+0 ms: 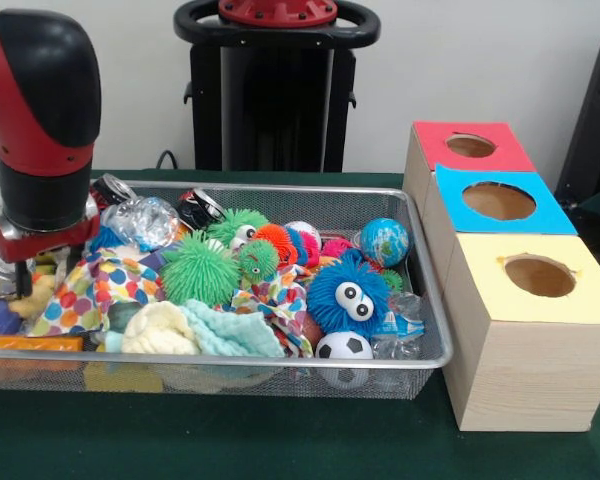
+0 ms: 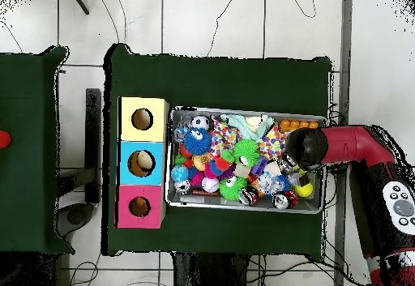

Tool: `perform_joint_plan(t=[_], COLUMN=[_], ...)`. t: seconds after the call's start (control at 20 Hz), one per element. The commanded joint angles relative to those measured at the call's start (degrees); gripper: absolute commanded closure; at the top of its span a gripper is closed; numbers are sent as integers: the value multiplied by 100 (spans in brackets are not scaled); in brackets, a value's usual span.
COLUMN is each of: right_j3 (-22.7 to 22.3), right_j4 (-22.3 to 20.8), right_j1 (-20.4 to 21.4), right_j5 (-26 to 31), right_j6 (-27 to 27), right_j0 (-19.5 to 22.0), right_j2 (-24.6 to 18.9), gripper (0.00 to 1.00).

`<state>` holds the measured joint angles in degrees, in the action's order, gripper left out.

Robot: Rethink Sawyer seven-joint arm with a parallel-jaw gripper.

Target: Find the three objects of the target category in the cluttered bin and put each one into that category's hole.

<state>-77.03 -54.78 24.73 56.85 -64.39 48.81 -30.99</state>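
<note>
Down in the left end of the wide silver wire-mesh basket [image 1: 432,300] in the front view, the red and black arm's gripper [image 1: 20,285], buried among toys so that whether the jaws are spread or pinching cannot be told. Just right of and beyond it along the far rim, two crushed aluminium cans [image 1: 110,190] [image 1: 200,208], shiny round ends up, long axes not readable. Well apart past the basket's right end, the round hole in the red-topped wooden box [image 1: 470,146]; from overhead, only the arm over that end, with a can [image 2: 281,201] near it and the red box's hole [image 2: 139,207] clearly open.
</note>
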Motion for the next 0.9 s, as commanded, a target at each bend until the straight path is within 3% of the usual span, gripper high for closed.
perform_joint_plan(t=[0.05,0.35,0.45,0.75,0.9], right_j3=[595,809,757,325,224], right_j4=[-607,-560,-358,415,592], right_j1=[-213,-229,-212,-351,-378], right_j5=[1381,1636,1348,-404,-774], right_j6=[1310,1093,1005,771,794], right_j0=[-458,-625,-519,161,319], right_j2=[786,964,808,-99,-293], gripper=[0,0,0,0,0])
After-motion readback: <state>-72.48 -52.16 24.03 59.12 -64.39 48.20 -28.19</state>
